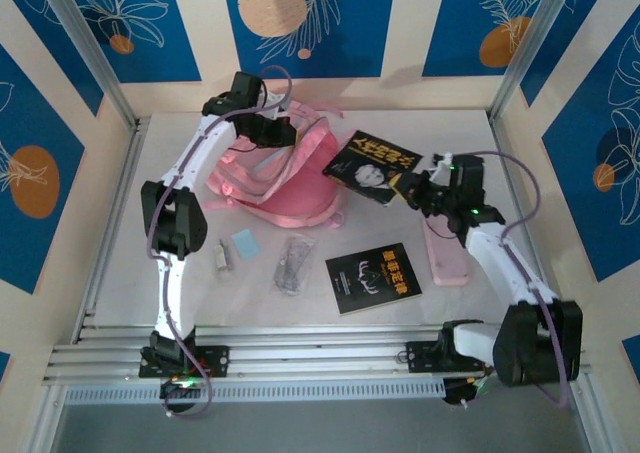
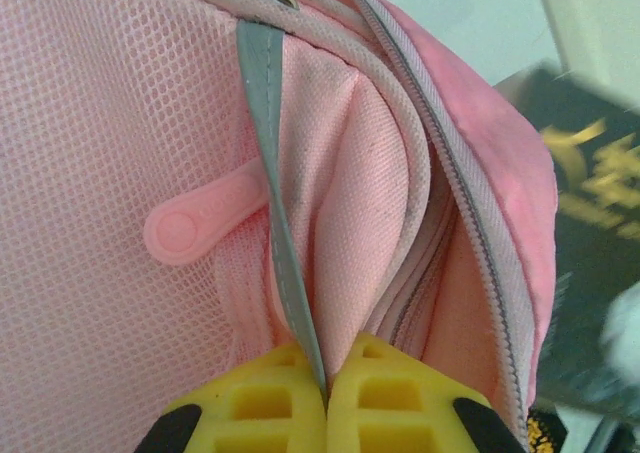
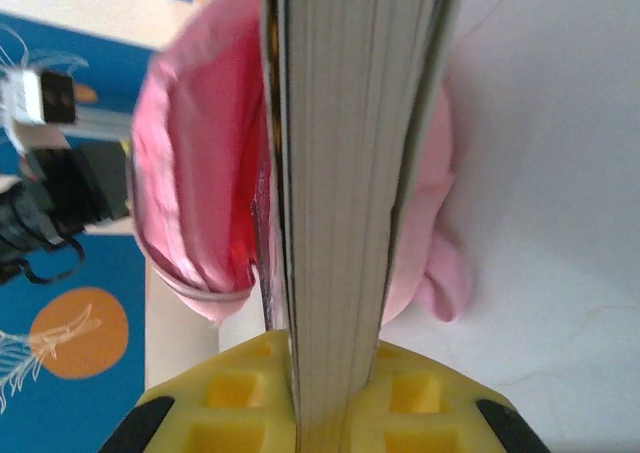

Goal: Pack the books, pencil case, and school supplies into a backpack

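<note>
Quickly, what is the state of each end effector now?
Left end effector: closed on the grey trim of the backpack.
Right end effector: closed on the book.

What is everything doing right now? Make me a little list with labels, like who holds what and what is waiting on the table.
left gripper: shut, pinching the backpack by its grey trim
right gripper: shut on the face book, lifted beside the backpack's opening
emblem book: flat on the table
pencil case: on the table, right of the emblem book
clear packet, blue square, white piece: on the table, in front of the backpack
</note>
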